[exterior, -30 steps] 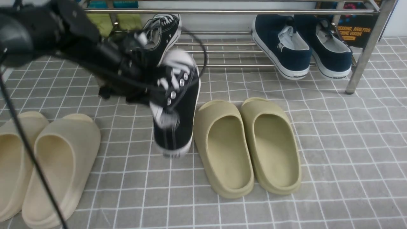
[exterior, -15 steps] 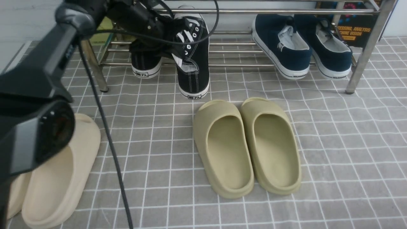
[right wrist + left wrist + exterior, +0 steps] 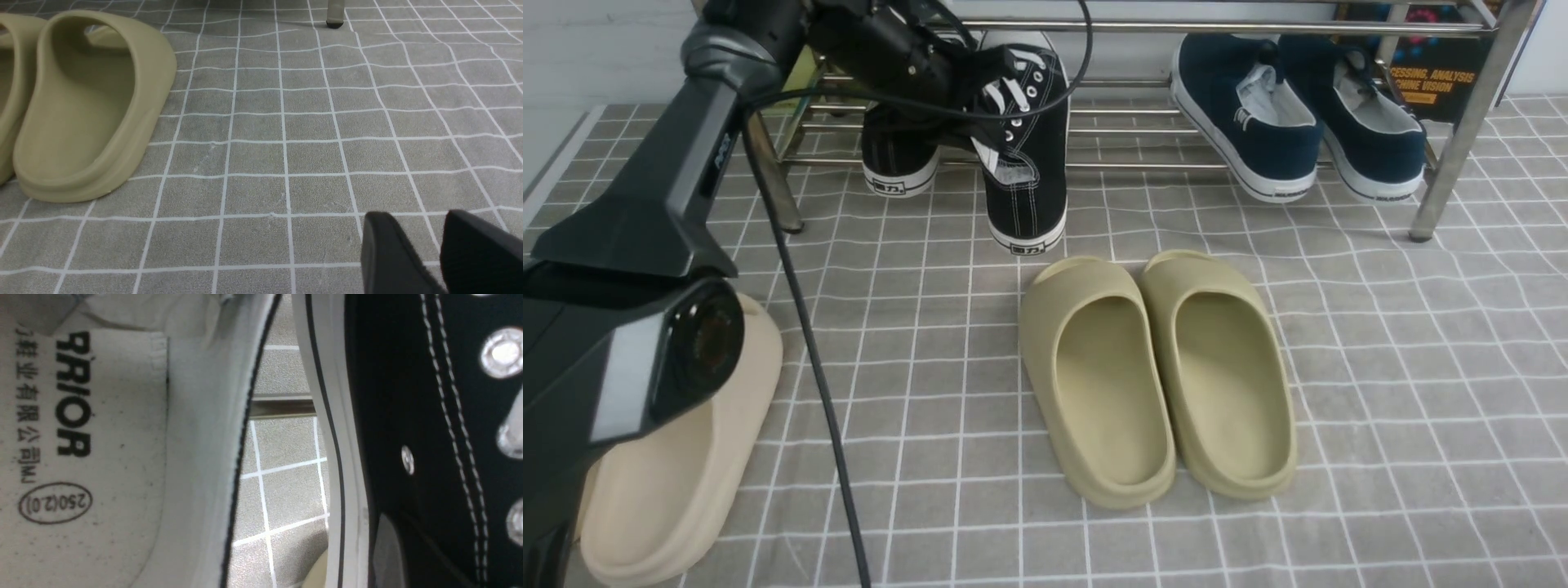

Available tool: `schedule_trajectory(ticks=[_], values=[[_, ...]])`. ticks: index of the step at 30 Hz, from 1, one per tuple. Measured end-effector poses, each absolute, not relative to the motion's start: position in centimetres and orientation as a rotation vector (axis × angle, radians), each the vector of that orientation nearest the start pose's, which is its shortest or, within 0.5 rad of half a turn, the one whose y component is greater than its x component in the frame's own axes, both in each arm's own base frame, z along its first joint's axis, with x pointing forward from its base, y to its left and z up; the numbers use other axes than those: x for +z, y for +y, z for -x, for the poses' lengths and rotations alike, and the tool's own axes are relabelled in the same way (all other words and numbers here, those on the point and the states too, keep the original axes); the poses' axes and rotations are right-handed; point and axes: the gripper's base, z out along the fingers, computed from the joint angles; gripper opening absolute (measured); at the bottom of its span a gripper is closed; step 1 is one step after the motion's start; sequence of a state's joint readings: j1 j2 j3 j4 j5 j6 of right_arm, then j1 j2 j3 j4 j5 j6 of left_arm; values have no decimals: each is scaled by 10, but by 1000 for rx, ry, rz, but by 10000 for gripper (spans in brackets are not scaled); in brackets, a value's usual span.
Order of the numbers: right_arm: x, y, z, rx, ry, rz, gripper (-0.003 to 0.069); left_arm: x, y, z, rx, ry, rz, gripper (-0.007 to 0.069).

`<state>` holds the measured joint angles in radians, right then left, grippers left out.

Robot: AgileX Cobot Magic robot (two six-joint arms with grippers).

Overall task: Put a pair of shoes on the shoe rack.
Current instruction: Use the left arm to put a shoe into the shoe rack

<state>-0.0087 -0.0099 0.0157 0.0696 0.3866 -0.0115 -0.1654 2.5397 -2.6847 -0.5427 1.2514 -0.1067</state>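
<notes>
The left gripper (image 3: 980, 86) is buried in the mouth of a black sneaker (image 3: 1033, 188), jaws drawn nearly together on what looks like the tongue or the eyelet edge. From where I stand the laces and the gripper's own body hide the pads, so I can't say exactly which flap is pinched. The sneaker hangs sloped from that grip, its toe up inside the rack (image 3: 1143, 30) over the lower rods and its heel poking out past the front rod above the floor (image 3: 1380, 367). Whether the sole already bears on the rods I can't tell. Its mate (image 3: 894, 159) sits just beside it on the same lower shelf, heel at the front rod. Further along that shelf, well apart, are the navy sneakers (image 3: 1250, 122). On the floor in front lie the olive slippers (image 3: 1152, 376), with a cream slipper (image 3: 662, 490) off to the left. The right gripper (image 3: 412, 228) hovers low over bare floor, jaws spread, holding nothing. I'd judge the sneaker light, soft in its canvas upper and stiff only in the rubber sole. That makes a pinch at the double-stitched eyelet band the sound hold, since the fabric gives a little but shouldn't slip. The risk comes at release: the rods are smooth and round, the heel overhangs, and the loose laces could catch a finger and drag the sneaker back out.
</notes>
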Motion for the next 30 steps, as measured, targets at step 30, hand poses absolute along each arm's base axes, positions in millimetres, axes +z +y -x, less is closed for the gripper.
schedule_trajectory(ticks=[30], values=[[174,2,-52,55,1875,-40,239,273,-171,-508,-288,2563,-190,38]])
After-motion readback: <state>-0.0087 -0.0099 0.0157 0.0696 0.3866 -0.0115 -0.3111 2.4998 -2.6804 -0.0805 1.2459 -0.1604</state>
